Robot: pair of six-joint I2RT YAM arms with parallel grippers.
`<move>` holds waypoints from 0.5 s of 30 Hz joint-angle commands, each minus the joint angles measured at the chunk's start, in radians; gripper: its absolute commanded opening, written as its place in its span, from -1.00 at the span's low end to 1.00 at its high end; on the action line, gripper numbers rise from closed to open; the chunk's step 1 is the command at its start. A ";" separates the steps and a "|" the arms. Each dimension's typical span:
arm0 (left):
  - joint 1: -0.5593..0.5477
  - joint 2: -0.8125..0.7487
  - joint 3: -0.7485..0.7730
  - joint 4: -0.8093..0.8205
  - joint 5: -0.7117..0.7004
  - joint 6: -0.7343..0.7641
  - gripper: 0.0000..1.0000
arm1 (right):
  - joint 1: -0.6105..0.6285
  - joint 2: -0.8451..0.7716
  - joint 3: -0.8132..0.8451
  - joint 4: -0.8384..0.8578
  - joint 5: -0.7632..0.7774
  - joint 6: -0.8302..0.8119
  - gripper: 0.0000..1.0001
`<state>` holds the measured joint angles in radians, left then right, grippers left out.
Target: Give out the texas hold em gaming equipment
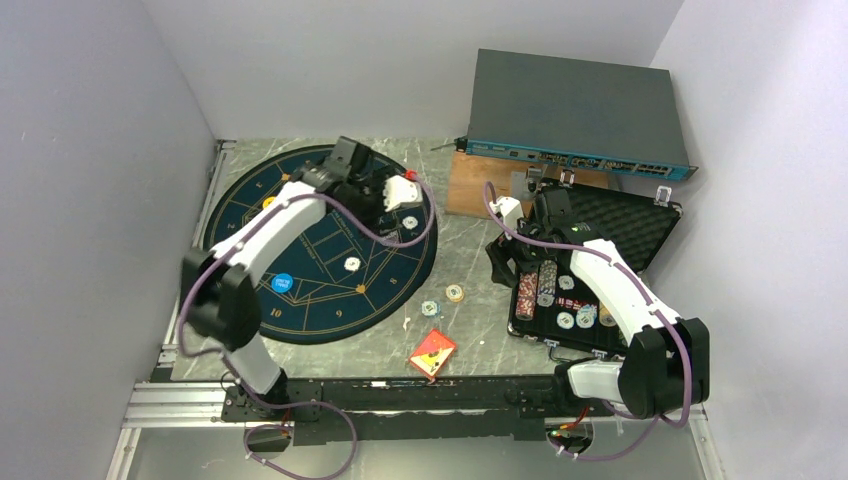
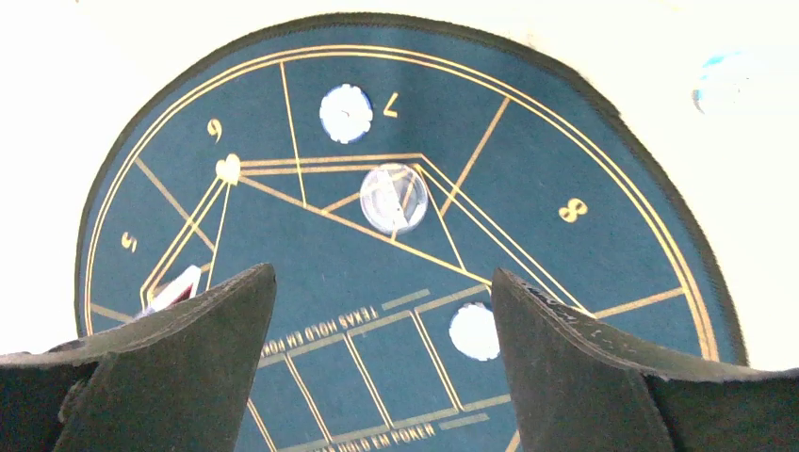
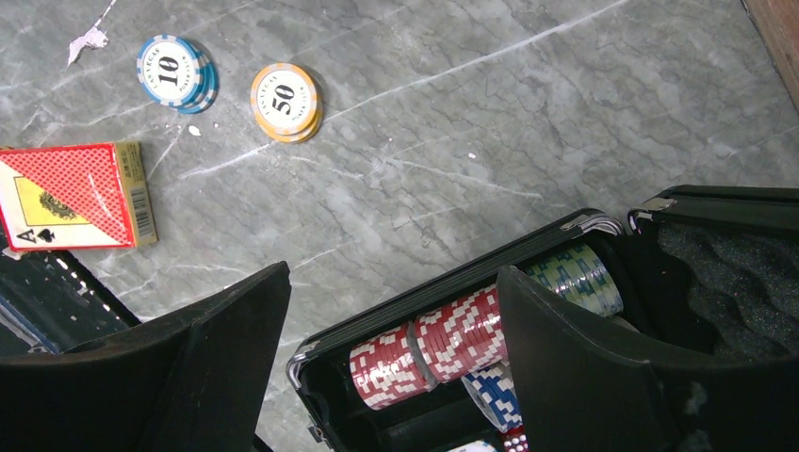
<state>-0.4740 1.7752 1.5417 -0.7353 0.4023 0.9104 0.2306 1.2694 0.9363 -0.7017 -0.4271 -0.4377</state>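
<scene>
Chips (image 2: pixel 394 198) on mat (image 2: pixel 603 273) just beyond released, empty left tool (image 2: pixel 382 275); right tool (image 3: pixel 391 273) likewise, over case (image 3: pixel 735 264) edge

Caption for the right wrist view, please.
Open right pincer above the chip case; blue 10 chips, yellow 50 chips and red card box lie on the grey table.
</scene>
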 commanded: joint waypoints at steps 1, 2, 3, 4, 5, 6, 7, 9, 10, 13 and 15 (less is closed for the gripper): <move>0.026 -0.159 -0.157 -0.028 -0.010 -0.101 0.81 | -0.003 -0.029 0.001 0.018 -0.023 -0.018 0.72; 0.039 -0.176 -0.195 -0.017 -0.027 -0.112 0.81 | -0.002 -0.029 0.000 0.016 -0.024 -0.019 0.74; 0.051 -0.188 -0.227 -0.009 -0.033 -0.117 0.81 | -0.001 -0.029 -0.001 0.016 -0.024 -0.019 0.76; 0.057 -0.195 -0.252 0.001 -0.040 -0.124 0.81 | -0.001 -0.031 -0.002 0.016 -0.025 -0.020 0.79; 0.067 -0.200 -0.274 0.016 -0.054 -0.141 0.80 | -0.001 -0.031 -0.003 0.015 -0.027 -0.021 0.81; 0.070 -0.201 -0.292 0.030 -0.070 -0.147 0.81 | -0.001 -0.032 -0.003 0.013 -0.028 -0.021 0.82; 0.072 -0.199 -0.308 0.045 -0.085 -0.154 0.80 | -0.001 -0.032 -0.006 0.013 -0.028 -0.021 0.84; 0.072 -0.189 -0.335 0.072 -0.103 -0.165 0.80 | -0.001 -0.039 -0.009 0.015 -0.020 -0.019 0.87; 0.072 -0.174 -0.340 0.075 -0.108 -0.165 0.79 | -0.001 -0.041 -0.013 0.017 -0.016 -0.018 0.88; 0.072 -0.131 -0.347 0.096 -0.142 -0.177 0.73 | -0.001 -0.041 -0.016 0.018 -0.009 -0.016 0.90; 0.073 -0.106 -0.355 0.116 -0.162 -0.180 0.70 | -0.001 -0.036 -0.016 0.018 -0.010 -0.018 0.92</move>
<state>-0.3988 1.6440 1.1881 -0.6914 0.2878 0.7609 0.2306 1.2545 0.9260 -0.7021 -0.4282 -0.4431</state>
